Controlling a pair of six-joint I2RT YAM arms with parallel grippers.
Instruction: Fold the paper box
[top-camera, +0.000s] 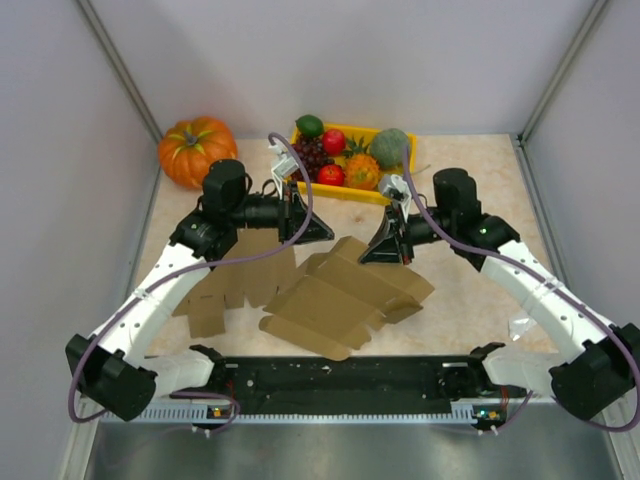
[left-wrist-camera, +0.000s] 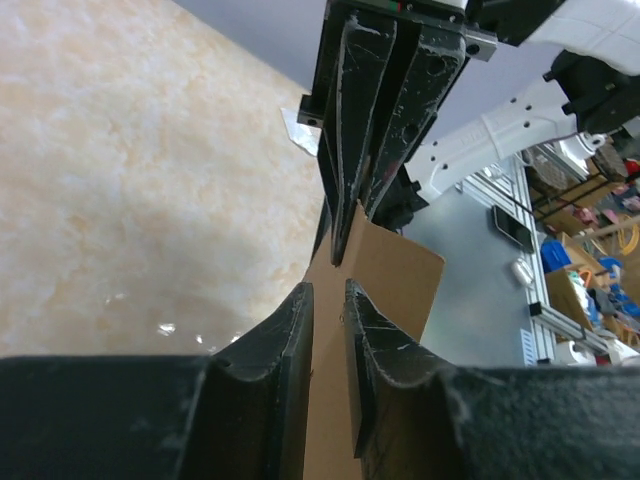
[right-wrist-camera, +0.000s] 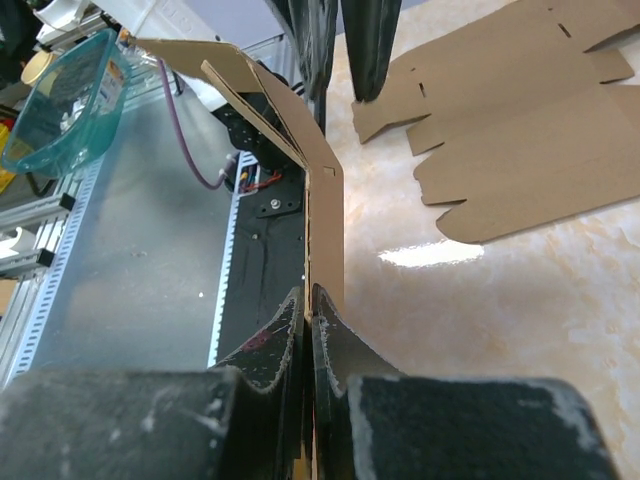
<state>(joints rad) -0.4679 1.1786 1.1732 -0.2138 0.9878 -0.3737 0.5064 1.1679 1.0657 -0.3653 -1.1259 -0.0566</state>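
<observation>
**Top view.** Shows the paper box (top-camera: 340, 300) as a brown cardboard blank at the middle of the table (top-camera: 470, 300), held up by the right gripper, with its panels slanting down from the grip. Shows more flat cardboard blanks (top-camera: 235, 285) just beside it on the left, under the left arm and partly overlapping one another. Shows a pumpkin (top-camera: 195, 148) at the far left corner and a yellow basket (top-camera: 352, 191) of fruit at the far edge, beyond the box.

**Right wrist view.** Shows the right gripper (right-wrist-camera: 308, 298) closed tight on an upright flap of the box, with the sheet pinched between the fingers and bending away above them.

**Left wrist view.** Shows the left gripper (left-wrist-camera: 328, 295) facing the right one nearly tip to tip, with a panel of the same box beyond its fingertips (left-wrist-camera: 285, 370). Leaves a narrow gap between the jaws, through which the sheet shows.
</observation>
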